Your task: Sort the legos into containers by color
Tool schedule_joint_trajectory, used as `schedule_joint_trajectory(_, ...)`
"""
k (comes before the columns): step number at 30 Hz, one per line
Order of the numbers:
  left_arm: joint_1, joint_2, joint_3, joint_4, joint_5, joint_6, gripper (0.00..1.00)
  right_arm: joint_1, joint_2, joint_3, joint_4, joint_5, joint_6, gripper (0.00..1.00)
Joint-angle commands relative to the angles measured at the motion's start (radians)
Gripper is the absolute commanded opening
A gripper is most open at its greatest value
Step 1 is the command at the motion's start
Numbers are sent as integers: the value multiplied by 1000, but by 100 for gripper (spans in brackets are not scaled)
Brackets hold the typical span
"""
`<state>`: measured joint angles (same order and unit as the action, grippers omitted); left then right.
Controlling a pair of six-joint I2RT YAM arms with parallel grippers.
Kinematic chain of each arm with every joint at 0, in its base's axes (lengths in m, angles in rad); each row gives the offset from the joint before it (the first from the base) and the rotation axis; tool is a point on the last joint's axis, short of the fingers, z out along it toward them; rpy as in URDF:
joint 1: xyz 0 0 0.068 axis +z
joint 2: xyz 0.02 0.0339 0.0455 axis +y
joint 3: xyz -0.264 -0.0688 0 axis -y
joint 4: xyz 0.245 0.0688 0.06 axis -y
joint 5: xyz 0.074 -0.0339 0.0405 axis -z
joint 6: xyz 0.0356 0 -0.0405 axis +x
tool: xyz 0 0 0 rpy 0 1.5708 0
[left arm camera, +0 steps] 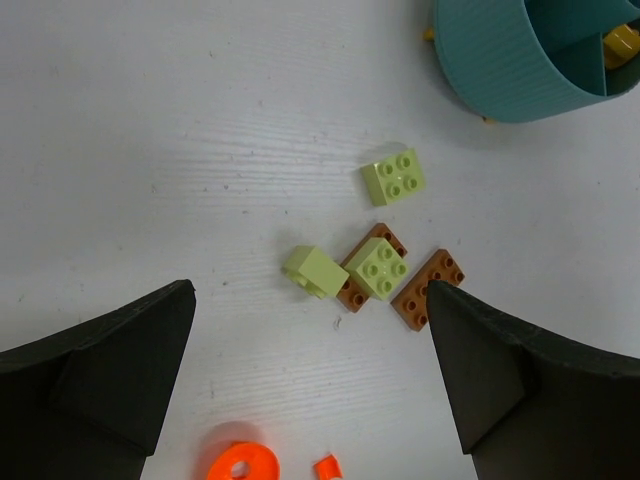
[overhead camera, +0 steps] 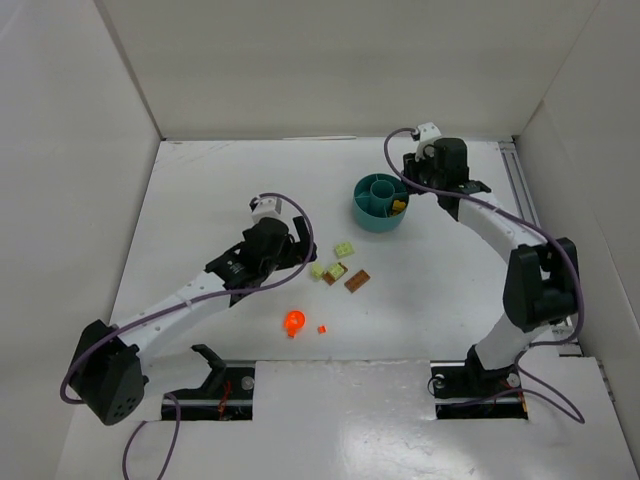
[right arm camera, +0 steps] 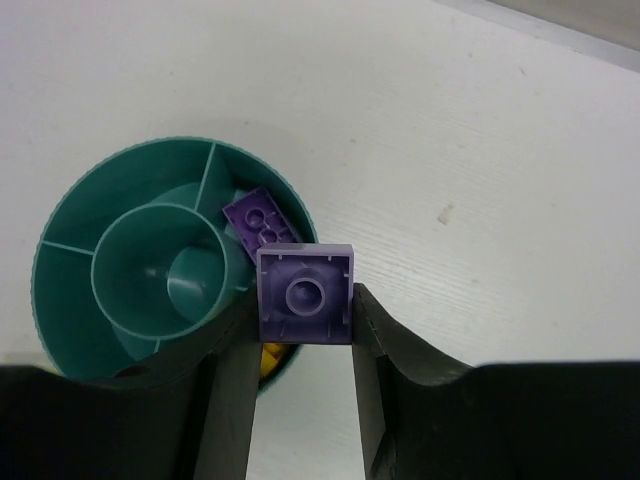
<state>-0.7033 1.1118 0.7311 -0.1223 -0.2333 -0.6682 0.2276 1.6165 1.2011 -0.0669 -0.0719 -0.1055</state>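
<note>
The round teal tub (overhead camera: 380, 222) stands at the back right and shows in the right wrist view (right arm camera: 60, 260). My right gripper (right arm camera: 305, 300) is shut on a purple brick (right arm camera: 305, 295), held above the tub's rim; another purple brick (right arm camera: 258, 218) lies in a wedge below, and yellow pieces (overhead camera: 398, 207) lie in another. My left gripper (left arm camera: 310, 330) is open above the table, near pale green bricks (left arm camera: 394, 178) (left arm camera: 313, 271) (left arm camera: 376, 268) and brown plates (left arm camera: 430, 290). An orange round piece (left arm camera: 238, 467) and a small orange brick (left arm camera: 326, 467) lie just in front of it.
White walls enclose the table on the left, back and right. A metal rail (overhead camera: 520, 185) runs along the right edge. Cables loop over both arms.
</note>
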Motion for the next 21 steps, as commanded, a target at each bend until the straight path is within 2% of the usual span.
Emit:
schedule_joint_trajectory(1,37,16,54,55,-3,59,100,-14,68,114,16,-107,-34,25)
schedule_joint_trajectory(6,94,65,64,98,66,79,100,-14,195,210,16,-163,-34,27)
schedule_joint_trajectory(15,134,94,64,98,97,88,100,-14,241,230,16,-181,-5,30)
schedule_joint_trajectory(21,134,94,54,98,97,88,100,-14,232,203,16,-181,6,43)
